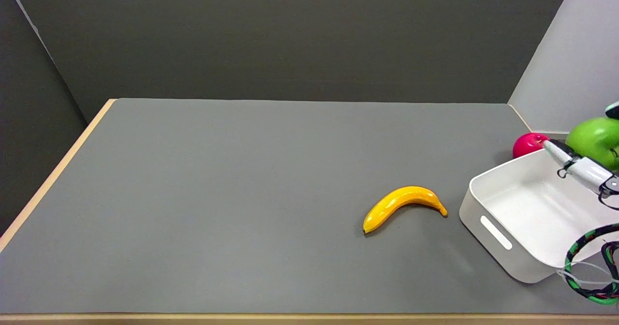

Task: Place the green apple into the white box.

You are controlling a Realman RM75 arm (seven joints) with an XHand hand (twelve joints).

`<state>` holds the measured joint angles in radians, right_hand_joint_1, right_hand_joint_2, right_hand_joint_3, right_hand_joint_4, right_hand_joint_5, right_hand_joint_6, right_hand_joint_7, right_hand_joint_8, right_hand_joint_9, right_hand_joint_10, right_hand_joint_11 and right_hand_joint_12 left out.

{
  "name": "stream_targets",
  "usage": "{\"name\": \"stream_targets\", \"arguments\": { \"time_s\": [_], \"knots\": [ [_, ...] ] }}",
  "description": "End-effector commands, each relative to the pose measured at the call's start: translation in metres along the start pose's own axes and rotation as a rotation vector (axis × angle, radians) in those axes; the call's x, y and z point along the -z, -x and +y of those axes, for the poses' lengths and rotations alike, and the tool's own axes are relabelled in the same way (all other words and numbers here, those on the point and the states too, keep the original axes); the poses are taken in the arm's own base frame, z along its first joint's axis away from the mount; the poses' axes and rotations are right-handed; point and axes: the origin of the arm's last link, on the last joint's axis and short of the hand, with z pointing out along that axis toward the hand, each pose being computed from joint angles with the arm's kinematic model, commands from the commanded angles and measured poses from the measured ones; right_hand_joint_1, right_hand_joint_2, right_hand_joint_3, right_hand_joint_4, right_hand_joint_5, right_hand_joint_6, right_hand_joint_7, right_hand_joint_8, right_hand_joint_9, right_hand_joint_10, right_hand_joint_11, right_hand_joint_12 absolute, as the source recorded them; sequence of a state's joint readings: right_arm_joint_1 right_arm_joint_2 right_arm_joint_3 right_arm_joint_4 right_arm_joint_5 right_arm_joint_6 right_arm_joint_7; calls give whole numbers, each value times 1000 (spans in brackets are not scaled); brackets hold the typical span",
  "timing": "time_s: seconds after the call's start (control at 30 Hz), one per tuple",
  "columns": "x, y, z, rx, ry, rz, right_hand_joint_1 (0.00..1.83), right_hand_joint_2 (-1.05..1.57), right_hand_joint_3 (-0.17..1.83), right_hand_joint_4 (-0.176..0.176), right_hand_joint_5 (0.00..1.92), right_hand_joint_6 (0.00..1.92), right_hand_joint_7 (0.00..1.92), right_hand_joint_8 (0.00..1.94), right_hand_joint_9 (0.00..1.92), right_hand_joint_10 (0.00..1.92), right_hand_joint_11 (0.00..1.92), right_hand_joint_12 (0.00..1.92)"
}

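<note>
The green apple [595, 139] hangs at the picture's right edge, above the far right side of the white box [488, 197]. My right hand [597, 168] holds it: one white finger [575, 166] runs under the apple, and most of the hand lies beyond the picture's edge. The box stands on the grey table at the right, with nothing showing on its visible floor. Its slotted handle faces the near left.
A yellow banana [402, 205] lies on the table just left of the box. A red apple [528, 144] sits behind the box's far rim. A green-and-black cable loop [587, 264] hangs at the lower right, over the box's near corner.
</note>
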<state>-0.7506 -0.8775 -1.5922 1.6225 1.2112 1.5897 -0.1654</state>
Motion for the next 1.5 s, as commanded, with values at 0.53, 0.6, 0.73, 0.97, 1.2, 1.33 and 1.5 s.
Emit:
{"name": "stream_targets", "arguments": {
  "time_s": [0.53,0.6,0.73,0.97,1.2,1.33,1.5],
  "knots": [
    [-11,38,50,52,171,-151,450,573,890,83,125,414,77,192,11,426,-1,1042],
    [-8,39,50,33,178,-155,365,516,900,77,41,339,-1,49,-1,201,-1,895],
    [-2,39,47,3,167,-146,341,490,867,71,36,246,-1,-1,-1,17,-1,724],
    [4,31,21,-195,68,-65,340,561,745,72,16,284,-1,-1,-1,-1,-1,624],
    [-8,11,-37,-506,-204,52,296,509,914,64,38,213,-1,50,-1,46,-1,594],
    [-1,-6,-93,-648,-424,122,240,557,881,60,46,288,13,156,-1,165,-1,612],
    [14,-16,-155,-626,-608,135,213,544,921,54,76,373,68,253,20,232,-1,621]
  ]
}}
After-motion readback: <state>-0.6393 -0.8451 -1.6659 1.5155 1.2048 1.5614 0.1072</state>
